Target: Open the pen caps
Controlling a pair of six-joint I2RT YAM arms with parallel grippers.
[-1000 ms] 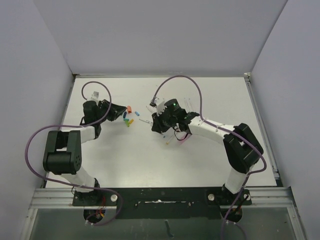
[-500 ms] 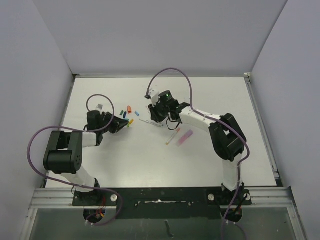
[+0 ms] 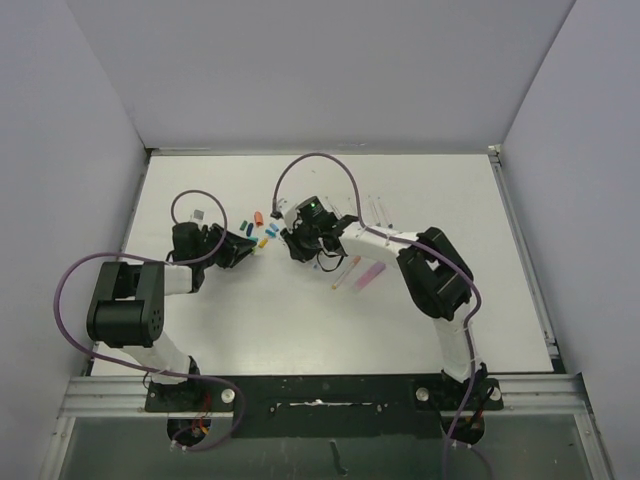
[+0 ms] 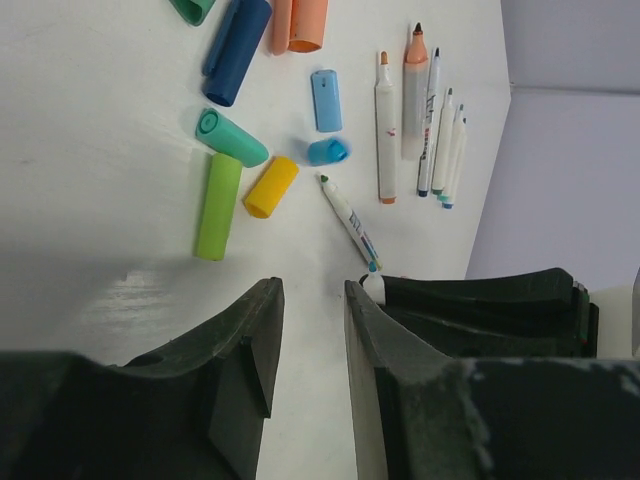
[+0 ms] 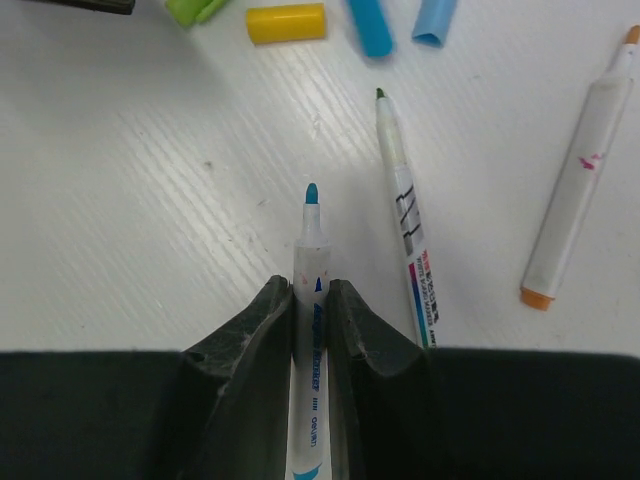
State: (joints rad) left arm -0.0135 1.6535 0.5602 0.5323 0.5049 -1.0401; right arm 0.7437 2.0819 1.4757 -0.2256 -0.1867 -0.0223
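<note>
Loose pen caps lie in a cluster point(image 3: 258, 229) between my grippers. The left wrist view shows a green cap point(image 4: 218, 205), a yellow cap point(image 4: 272, 186), a teal cap point(image 4: 232, 137), light blue caps point(image 4: 326, 100), a dark blue cap point(image 4: 238, 50) and an orange cap point(image 4: 300, 25). My left gripper point(image 4: 312, 290) is open and empty, just near of them point(image 3: 243, 250). My right gripper point(image 5: 311, 285) is shut on an uncapped white pen with a blue tip point(image 5: 311, 215), low over the table right of the cluster point(image 3: 295, 245).
An uncapped green-tipped pen point(image 5: 405, 215) lies right beside the held pen, and an orange-ended pen point(image 5: 580, 200) lies further right. Several uncapped white pens point(image 4: 415, 110) lie in a row. A pink pen point(image 3: 347, 272) and a thin pen point(image 3: 372, 272) lie right of my right gripper.
My right gripper has moved left toward the cap cluster with the white pen in it. My left gripper has drawn back a little toward the near side.
</note>
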